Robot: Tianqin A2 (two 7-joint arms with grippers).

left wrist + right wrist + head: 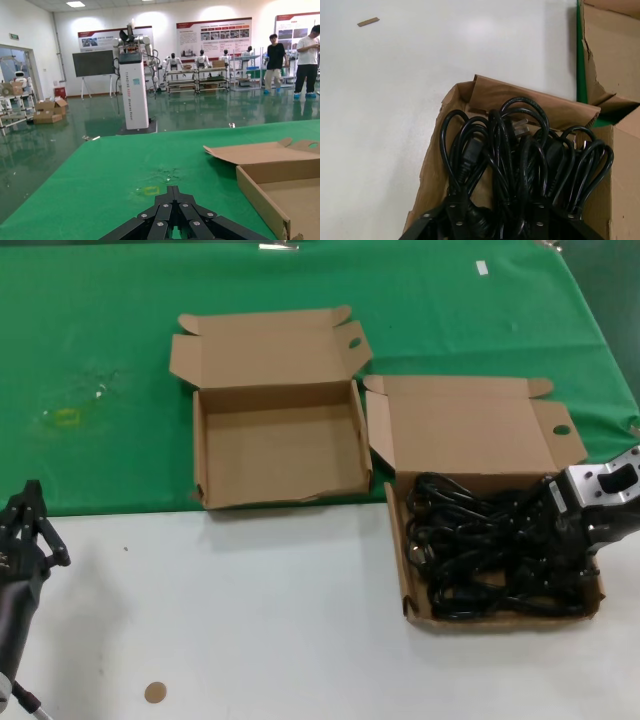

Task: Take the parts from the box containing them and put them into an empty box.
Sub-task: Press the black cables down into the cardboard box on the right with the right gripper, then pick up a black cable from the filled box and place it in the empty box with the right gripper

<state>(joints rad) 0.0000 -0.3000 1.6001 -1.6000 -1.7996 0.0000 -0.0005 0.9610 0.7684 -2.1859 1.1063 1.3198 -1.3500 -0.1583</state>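
The box containing the parts [408, 575] is a long cardboard tray at the right, its lid [470, 430] standing open. A tangle of black power cords [480, 550] fills it. My right gripper [548, 528] reaches in from the right edge, low among them. In the right wrist view its fingers [452, 207] stand apart, open, with cords [520, 150] bunched between them [496, 205]. The empty box [200, 455] lies open to the left on the green cloth, also in the left wrist view [265, 200]. My left gripper [32, 498] is parked at the near left, shut [173, 190].
Green cloth [100, 340] covers the far half of the table and white tabletop [250, 620] the near half. A small brown disc [154, 692] lies near the front edge. A yellow mark [66, 418] sits on the cloth at far left.
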